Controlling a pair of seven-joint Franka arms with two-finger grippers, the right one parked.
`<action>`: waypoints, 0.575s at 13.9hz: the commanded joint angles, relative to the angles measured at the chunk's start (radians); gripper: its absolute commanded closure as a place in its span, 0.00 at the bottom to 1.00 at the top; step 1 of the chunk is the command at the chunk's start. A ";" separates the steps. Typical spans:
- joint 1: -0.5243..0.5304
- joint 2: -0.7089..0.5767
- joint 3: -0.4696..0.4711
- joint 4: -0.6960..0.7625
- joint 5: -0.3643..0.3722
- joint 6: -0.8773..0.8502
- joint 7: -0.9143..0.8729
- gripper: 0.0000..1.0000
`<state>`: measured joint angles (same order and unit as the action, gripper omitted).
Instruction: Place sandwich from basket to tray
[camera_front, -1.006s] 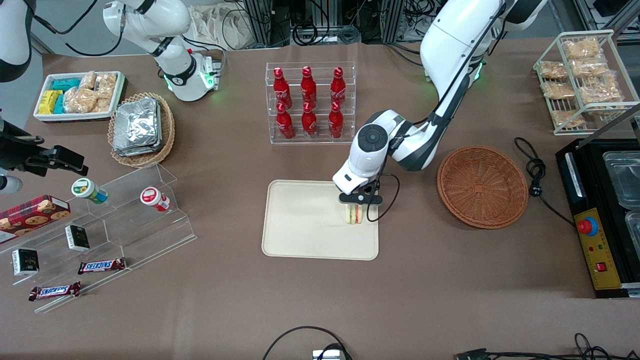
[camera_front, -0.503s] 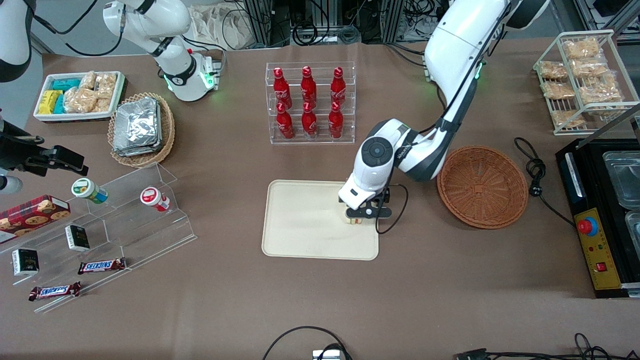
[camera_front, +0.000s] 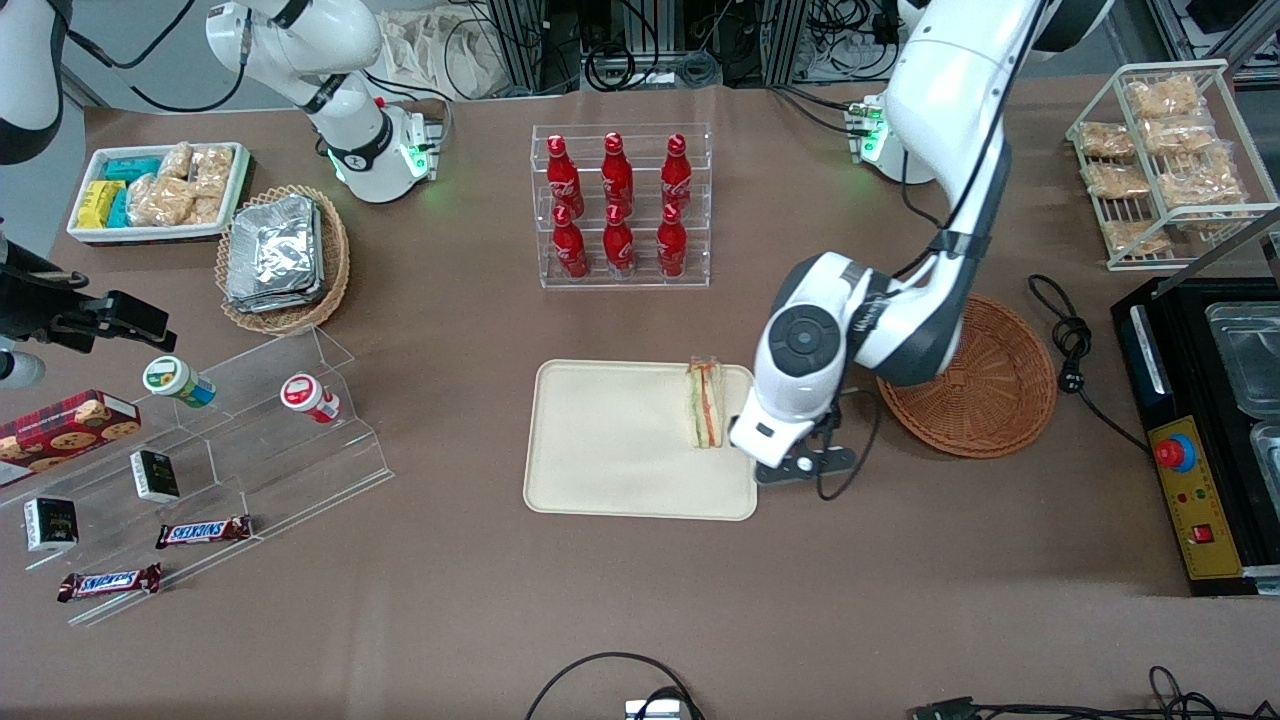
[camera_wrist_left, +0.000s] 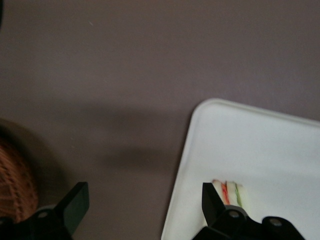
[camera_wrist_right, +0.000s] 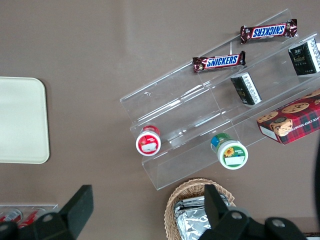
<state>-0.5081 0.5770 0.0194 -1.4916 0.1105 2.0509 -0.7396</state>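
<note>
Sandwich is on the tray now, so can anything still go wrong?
Maybe two things. The sandwich stands on its thin side right by the tray's edge nearest the basket, so a small bump might tip it or push it off. The open gripper hangs just outside that edge, close to the sandwich; if the arm swings back low, it could clip the tray rim.

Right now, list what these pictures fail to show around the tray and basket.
- Front view: the arm covers part of the basket and the gripper.
- Left wrist view: an open gripper finger hides part of the sandwich; the picture's edge crops the tray.
- Front view: the sandwich's wrap cannot be made out.
</note>
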 joint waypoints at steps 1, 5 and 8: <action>-0.007 -0.008 0.046 0.100 -0.009 -0.115 -0.034 0.00; -0.007 -0.029 0.138 0.171 -0.015 -0.216 -0.020 0.00; 0.038 -0.087 0.174 0.157 -0.023 -0.232 -0.011 0.00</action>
<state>-0.5040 0.5383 0.1816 -1.3259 0.1051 1.8478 -0.7561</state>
